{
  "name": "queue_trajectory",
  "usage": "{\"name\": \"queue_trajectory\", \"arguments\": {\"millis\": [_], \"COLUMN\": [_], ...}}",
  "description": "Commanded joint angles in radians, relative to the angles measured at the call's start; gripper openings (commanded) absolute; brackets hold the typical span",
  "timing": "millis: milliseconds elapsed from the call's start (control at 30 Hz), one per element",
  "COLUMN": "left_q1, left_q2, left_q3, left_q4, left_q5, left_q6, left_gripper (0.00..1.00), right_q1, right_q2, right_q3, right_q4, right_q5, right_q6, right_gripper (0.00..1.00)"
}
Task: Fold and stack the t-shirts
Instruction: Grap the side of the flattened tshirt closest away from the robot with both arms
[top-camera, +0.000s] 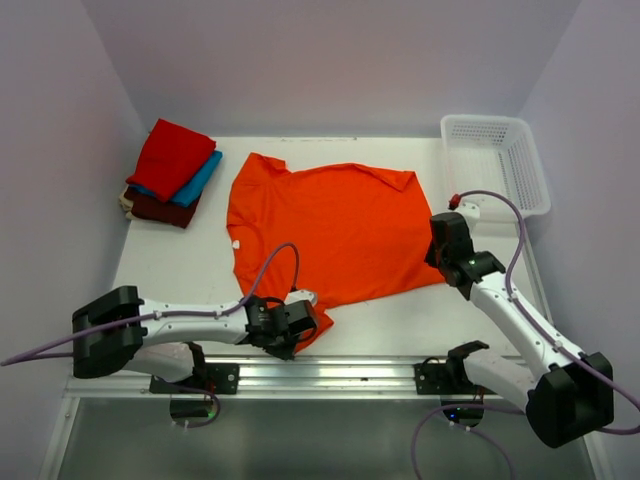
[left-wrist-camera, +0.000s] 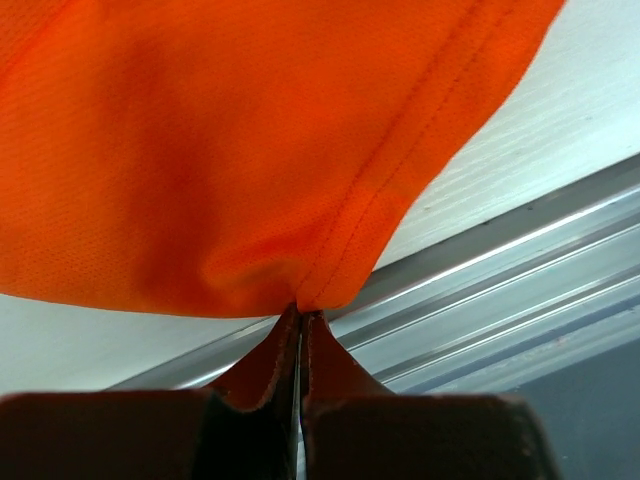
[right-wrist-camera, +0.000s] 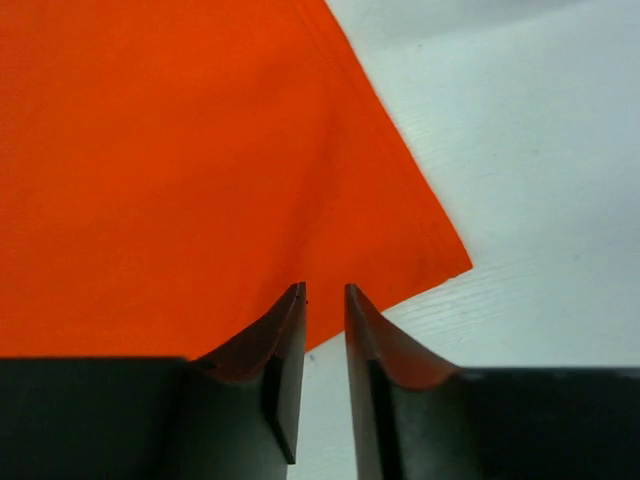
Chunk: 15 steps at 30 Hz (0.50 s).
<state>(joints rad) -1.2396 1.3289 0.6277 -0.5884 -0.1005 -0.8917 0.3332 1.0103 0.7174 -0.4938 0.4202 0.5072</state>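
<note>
DONE: three folded tees (top-camera: 172, 172) stacked | LEFT: orange t-shirt (top-camera: 330, 225) flat, unfolded | my left end effector (left-wrist-camera: 300, 318) clamps its hem | my right end effector (right-wrist-camera: 325, 290): nearly together, empty

Scanning all three views and there's no word, number, brand or sign that can be read anywhere. The one candidate is a small white speck (top-camera: 237, 243) at the left edge of the orange t-shirt (top-camera: 340, 225) in the top view, and it's far too small to make out
</note>
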Motion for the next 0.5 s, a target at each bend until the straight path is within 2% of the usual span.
{"name": "queue_trajectory", "arguments": {"millis": [0, 33, 67, 167, 300, 467], "left_q1": [-0.01, -0.017, -0.026, -0.076, -0.142, -0.149], "left_q2": [-0.016, -0.04, -0.052, -0.1, -0.152, -0.23], "left_q3": [-0.02, -0.005, 0.036, 0.13, 0.202, 0.204], "left_q4": [-0.146, -0.172, -0.239, -0.383, -0.539, -0.683], "left_q5": [-0.099, -0.106, -0.116, -0.163, -0.223, -0.248], "left_q6": [-0.036, -0.049, -0.059, -0.122, -0.22, -0.288], "left_gripper": [0.0, 0.0, 0.0, 0.0, 0.0, 0.0], "right_q1": [0.001, 0.0, -0.005, -0.022, -0.051, -0.068], "right_q2": [0.04, 0.053, 0.065, 0.119, 0.178, 0.27], "right_q3": [-0.012, -0.013, -0.015, -0.022, -0.019, -0.009], "right_q4": [0.009, 0.005, -0.003, -0.011, 0.003, 0.029], "right_q5": [0.115, 0.129, 0.149, 0.193, 0.181, 0.095], "right_q6": [0.062, 0.071, 0.098, 0.146, 0.172, 0.185], "right_gripper": [0.29, 0.37, 0.53, 0.66, 0.67, 0.66]}}
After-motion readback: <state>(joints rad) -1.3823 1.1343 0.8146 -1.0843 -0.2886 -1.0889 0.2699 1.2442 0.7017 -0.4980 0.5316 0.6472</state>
